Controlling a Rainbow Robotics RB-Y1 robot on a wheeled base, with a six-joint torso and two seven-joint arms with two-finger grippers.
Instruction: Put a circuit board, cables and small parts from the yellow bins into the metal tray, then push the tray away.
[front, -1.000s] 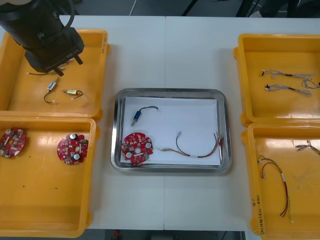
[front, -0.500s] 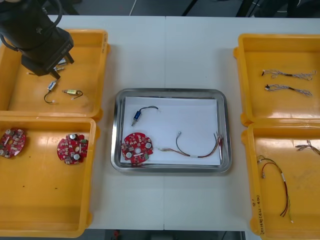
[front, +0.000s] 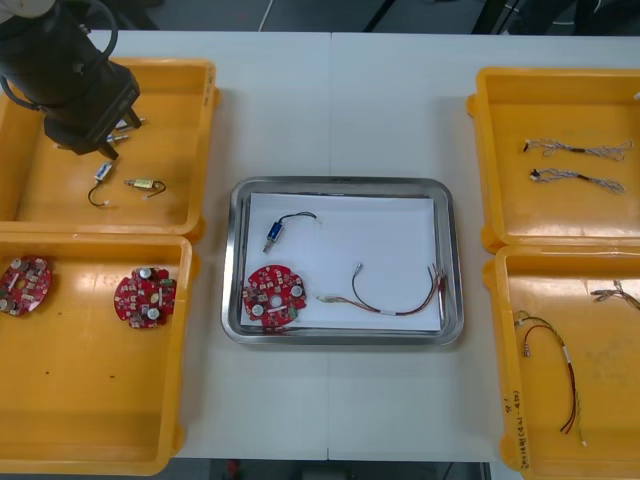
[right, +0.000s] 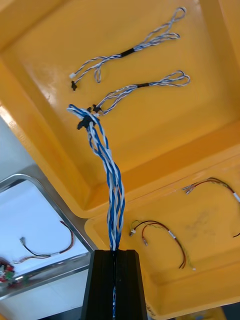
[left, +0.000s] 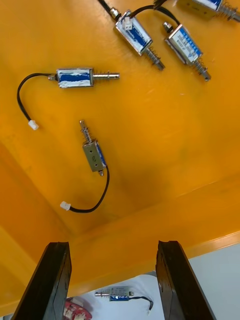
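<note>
The right gripper (right: 114, 254) has its fingers (right: 102, 285) pinched on the middle of a twisted blue and white cable (right: 102, 150), which runs out from them toward the far right yellow bin (right: 45, 65). One loose end, marked by black connectors, hangs close to one of two similar cables (right: 131, 50) lying in that bin; whether it touches them I cannot tell. The cable looks light and limp, so it will likely swing and trail when carried. The loose end could catch on the bin wall or the tray rim. The metal tray (front: 340, 186) sits in the middle of the bench (front: 330, 110), holding a circuit board (front: 274, 295), a red and yellow cable (front: 385, 300) and a small metal part (front: 274, 235). The left gripper (left: 114, 245), fingers spread, hovers over the far left bin (front: 180, 130), above loose small metal parts (left: 94, 155).
</note>
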